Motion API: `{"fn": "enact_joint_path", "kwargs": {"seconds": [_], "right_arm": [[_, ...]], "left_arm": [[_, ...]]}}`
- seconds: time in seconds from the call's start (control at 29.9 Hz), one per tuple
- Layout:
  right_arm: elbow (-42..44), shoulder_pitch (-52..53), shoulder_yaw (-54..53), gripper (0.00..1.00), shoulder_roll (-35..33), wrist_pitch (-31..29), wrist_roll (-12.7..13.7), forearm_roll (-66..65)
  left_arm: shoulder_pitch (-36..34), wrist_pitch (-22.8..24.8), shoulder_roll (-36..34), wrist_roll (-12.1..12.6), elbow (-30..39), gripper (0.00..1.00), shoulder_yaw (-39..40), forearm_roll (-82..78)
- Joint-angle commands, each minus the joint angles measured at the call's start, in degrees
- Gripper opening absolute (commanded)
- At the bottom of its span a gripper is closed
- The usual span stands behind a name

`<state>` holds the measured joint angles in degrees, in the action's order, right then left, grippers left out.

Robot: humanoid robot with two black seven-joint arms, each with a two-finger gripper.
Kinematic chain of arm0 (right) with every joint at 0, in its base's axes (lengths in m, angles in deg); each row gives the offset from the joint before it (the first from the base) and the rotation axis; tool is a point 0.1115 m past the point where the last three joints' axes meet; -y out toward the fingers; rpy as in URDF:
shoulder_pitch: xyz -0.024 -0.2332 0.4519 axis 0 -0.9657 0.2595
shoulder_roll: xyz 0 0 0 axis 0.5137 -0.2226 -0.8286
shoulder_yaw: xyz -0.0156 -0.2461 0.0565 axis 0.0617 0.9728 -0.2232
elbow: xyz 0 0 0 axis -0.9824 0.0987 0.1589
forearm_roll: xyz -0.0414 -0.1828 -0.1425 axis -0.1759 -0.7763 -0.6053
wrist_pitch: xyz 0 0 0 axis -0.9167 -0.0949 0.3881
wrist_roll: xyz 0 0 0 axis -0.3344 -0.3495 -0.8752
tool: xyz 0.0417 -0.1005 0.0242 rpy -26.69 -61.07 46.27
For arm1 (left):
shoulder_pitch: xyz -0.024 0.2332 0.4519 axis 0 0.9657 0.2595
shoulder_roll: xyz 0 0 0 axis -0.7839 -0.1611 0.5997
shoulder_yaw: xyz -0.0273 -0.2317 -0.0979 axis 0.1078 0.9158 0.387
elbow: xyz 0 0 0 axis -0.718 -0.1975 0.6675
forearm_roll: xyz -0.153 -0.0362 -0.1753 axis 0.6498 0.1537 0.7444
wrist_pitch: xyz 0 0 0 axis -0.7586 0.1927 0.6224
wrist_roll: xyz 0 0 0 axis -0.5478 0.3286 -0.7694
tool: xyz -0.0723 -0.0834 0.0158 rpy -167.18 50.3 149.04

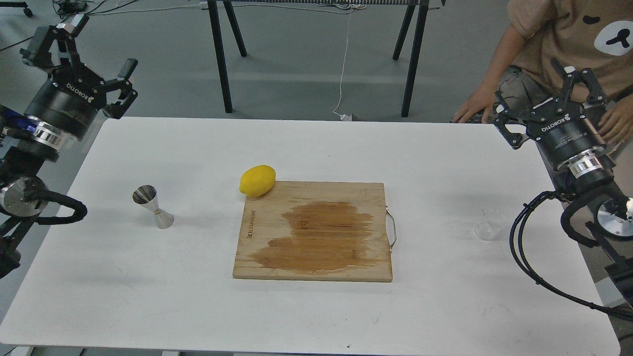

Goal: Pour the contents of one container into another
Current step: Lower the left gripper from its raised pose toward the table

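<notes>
A small clear cup [489, 225] stands on the white table [148, 277] near the right edge, faint against the surface. A shiny steel jigger [153, 206] stands upright on the left part of the table. My left gripper [101, 47] hovers open past the table's far left corner, well above and behind the jigger, with nothing between its fingers. My right gripper [546, 94] is open at the far right corner, up and behind the cup, also empty.
A wooden cutting board [316, 230] with a dark wet patch lies in the middle, its metal handle on the right side. A yellow lemon [257, 180] rests at the board's far left corner. A seated person [559, 44] is behind the right corner.
</notes>
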<state>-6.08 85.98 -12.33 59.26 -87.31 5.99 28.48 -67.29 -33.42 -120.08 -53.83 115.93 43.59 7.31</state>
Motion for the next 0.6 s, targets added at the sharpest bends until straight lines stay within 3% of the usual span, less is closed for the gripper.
{"fn": "enact_joint_path", "kwargs": {"seconds": [0.0, 0.37, 0.57], "right_arm": [[-0.09, 0.00, 0.00, 0.99, -0.01, 0.00, 0.00, 0.00], [-0.44, 0.00, -0.44, 0.99, -0.10, 0.00, 0.00, 0.00], [-0.70, -0.87, -2.02, 0.99, -0.01, 0.00, 0.00, 0.18]], "left_arm": [[-0.02, 0.00, 0.17, 0.00, 0.13, 1.00, 0.00, 0.00], [-1.33, 0.00, -2.02, 0.00, -6.28, 1.00, -0.09, -1.83], [-7.21, 0.00, -7.38, 0.00, -4.10, 1.00, 0.26, -32.19]]}}
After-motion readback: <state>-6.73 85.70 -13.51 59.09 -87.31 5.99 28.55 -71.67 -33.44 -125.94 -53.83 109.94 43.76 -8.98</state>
